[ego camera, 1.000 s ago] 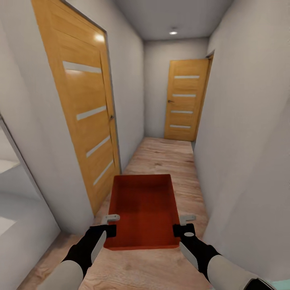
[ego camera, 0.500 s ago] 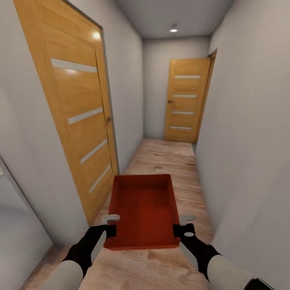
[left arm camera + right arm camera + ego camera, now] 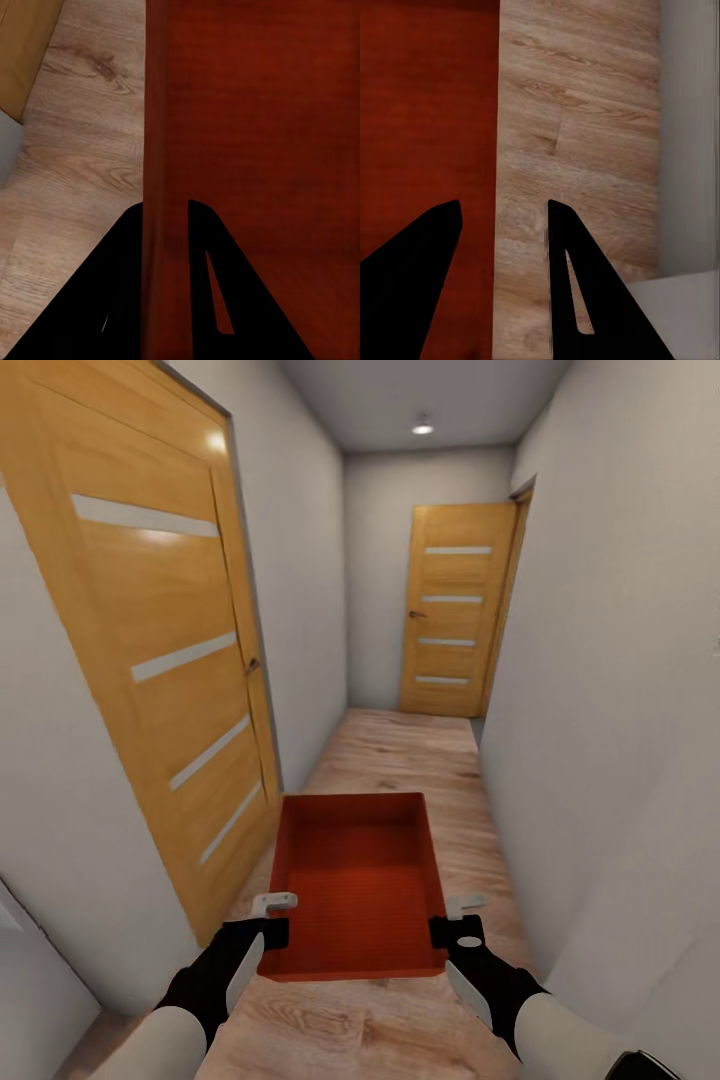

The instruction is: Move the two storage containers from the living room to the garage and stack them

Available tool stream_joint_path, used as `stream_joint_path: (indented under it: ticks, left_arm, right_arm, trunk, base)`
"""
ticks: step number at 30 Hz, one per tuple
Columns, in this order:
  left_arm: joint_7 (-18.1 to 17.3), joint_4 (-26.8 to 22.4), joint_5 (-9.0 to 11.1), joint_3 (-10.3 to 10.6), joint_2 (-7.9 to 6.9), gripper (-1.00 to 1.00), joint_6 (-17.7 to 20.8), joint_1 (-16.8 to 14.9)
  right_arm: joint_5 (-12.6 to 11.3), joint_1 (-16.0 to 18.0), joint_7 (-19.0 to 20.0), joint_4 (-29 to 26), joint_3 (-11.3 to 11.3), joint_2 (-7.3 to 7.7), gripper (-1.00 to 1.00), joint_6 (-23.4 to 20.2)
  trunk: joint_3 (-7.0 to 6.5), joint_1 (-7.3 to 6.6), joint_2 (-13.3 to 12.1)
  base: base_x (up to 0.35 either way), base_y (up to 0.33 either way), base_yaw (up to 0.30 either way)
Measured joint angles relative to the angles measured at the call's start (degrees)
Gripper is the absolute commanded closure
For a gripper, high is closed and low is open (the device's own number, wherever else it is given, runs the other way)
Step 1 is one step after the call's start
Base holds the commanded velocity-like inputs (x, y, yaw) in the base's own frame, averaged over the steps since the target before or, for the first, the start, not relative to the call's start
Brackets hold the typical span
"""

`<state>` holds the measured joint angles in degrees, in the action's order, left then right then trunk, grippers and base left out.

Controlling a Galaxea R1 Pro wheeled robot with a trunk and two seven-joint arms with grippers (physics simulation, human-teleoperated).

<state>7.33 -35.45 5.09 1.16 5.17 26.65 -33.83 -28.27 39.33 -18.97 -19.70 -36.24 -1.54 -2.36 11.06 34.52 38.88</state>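
Note:
One red-orange storage container (image 3: pixel 355 880) hangs level above the light wood-plank floor (image 3: pixel 400 750) of a narrow corridor, straight ahead of me. My left gripper (image 3: pixel 278 917) is shut on its left wall; in the left wrist view the wall (image 3: pixel 157 150) runs between the closed black fingers (image 3: pixel 120 285) of the left gripper (image 3: pixel 163 206). My right gripper (image 3: pixel 452 917) straddles the right wall. In the right wrist view the right gripper (image 3: pixel 502 202) shows its fingers apart, the container (image 3: pixel 427 97) edge between them and bare floor beside the outer finger (image 3: pixel 585 300).
White walls close in on both sides (image 3: pixel 620 710). An orange-brown wooden door (image 3: pixel 170 660) with glass slits stands shut on the left, close by. Another such door (image 3: pixel 455 610) closes the corridor's far end. A ceiling lamp (image 3: pixel 423 429) glows above.
The view has advanced along the corridor: the left door looms larger and nearer. Container and both grippers keep the same place in the picture.

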Motion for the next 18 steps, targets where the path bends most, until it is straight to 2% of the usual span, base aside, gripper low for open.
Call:
stream_joint_path:
  ticks: [13, 18]
  left_arm:
    - [0.0, 0.0, 0.0, 0.0, 0.0, 1.0, 0.0, 0.0]
    - [0.0, 0.0, 0.0, 0.0, -0.01, 1.0, 0.0, 0.0]
  right_arm:
    - [0.0, 0.0, 0.0, 0.0, 0.0, 0.0, 1.0, 0.0]
    - [0.0, 0.0, 0.0, 0.0, 0.0, -0.01, 1.0, 0.0]
  trunk:
    - [0.0, 0.0, 0.0]
    - [0.0, 0.0, 0.0]
  base:
    - [0.323, 0.0, -0.24]
    - [0.323, 0.0, -0.061]
